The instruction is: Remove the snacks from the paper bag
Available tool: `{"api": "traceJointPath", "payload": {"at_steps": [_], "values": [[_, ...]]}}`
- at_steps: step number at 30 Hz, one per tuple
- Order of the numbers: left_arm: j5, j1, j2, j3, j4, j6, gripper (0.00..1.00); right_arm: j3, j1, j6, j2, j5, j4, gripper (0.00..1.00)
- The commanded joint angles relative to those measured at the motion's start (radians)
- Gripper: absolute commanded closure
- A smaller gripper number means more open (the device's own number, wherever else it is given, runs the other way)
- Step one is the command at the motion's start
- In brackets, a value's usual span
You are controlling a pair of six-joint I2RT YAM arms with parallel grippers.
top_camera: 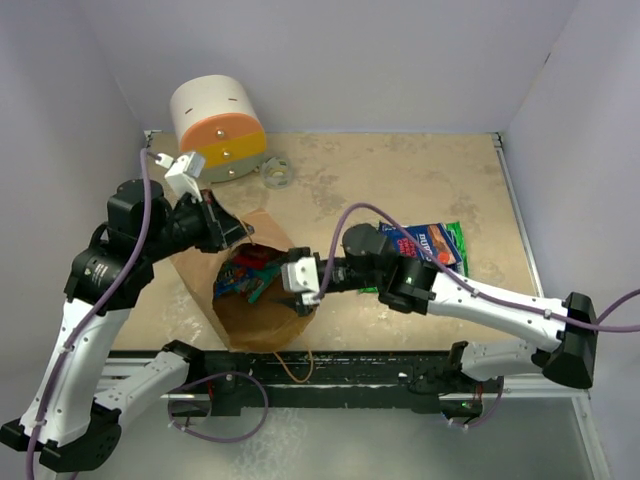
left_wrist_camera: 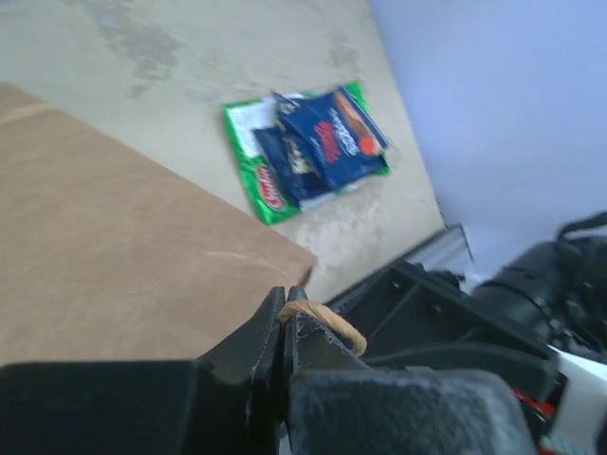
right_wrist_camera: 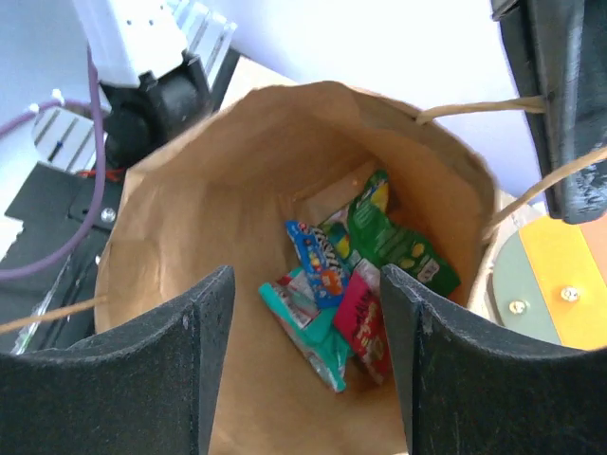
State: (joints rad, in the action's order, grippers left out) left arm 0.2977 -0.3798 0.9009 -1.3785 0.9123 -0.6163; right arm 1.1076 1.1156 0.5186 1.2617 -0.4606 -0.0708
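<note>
the paper bag (top_camera: 262, 328) sits near the front edge of the table (top_camera: 400, 190) between the two arms. its open mouth is turned up and toward the near side, and its long axis slants back toward the far left. the left gripper (left_wrist_camera: 285, 299) is pressed together on one twisted paper handle (left_wrist_camera: 334, 329) at the rim. the right gripper (right_wrist_camera: 305, 280) hangs over the mouth with its fingers (right_wrist_camera: 204, 332) spread and nothing between them. four snacks lie heaped at the bottom of the bag: a green packet (right_wrist_camera: 394, 242) pointing up the far wall, a blue packet (right_wrist_camera: 321, 251) with white and red lettering too blurred to read, a teal packet (right_wrist_camera: 311, 327) and a pink packet (right_wrist_camera: 362, 330). more snacks lie out on the table to the right of the bag: a green wrapper (left_wrist_camera: 261, 166) with a red oval logo, and dark blue packets (left_wrist_camera: 327, 137) stacked on it. their print is illegible. a white, orange and yellow cylinder (top_camera: 215, 125) stands at the far left.
</note>
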Motion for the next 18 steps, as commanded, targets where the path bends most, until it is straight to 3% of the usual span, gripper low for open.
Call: {"api": "traceJointPath", "payload": {"at_steps": [1,6,10,15,18], "values": [[0.352,0.0,0.035,0.134,-0.157,-0.035,1.0,-0.182,0.016,0.04,-0.145,0.122,-0.163,0.35],[0.47,-0.02,0.03,0.333,-0.269,-0.149,1.0,-0.399,0.015,-0.115,-0.398,0.504,-0.219,0.35],[0.369,-0.14,-0.003,0.435,-0.358,-0.261,1.0,-0.474,0.014,-0.204,-0.574,0.734,-0.115,0.34],[0.204,-0.371,0.076,0.596,-0.662,-0.421,1.0,-0.5,0.013,-0.216,-0.663,0.818,-0.03,0.33],[0.143,-0.464,0.252,0.542,-0.793,-0.437,1.0,-0.512,0.014,-0.217,-0.684,0.794,0.031,0.34]]}}
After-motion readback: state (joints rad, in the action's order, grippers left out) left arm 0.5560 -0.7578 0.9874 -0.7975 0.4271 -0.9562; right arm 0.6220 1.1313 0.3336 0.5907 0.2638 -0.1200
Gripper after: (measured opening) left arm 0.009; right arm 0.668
